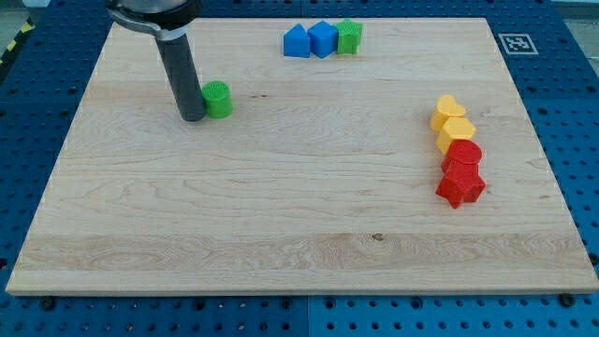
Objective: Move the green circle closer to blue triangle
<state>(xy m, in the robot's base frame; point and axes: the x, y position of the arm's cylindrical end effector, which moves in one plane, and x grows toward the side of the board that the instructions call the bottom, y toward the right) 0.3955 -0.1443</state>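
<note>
The green circle is a small green cylinder at the board's upper left. My tip rests on the board right against the green circle's left side, touching or nearly touching it. The blue triangle lies at the view's top centre, leftmost in a tight row with a blue block and a green block. The green circle is well to the left of and below that row.
Two yellow blocks and two red blocks form a column at the view's right. The wooden board sits on a blue perforated table. A marker tag lies beyond the board's top right corner.
</note>
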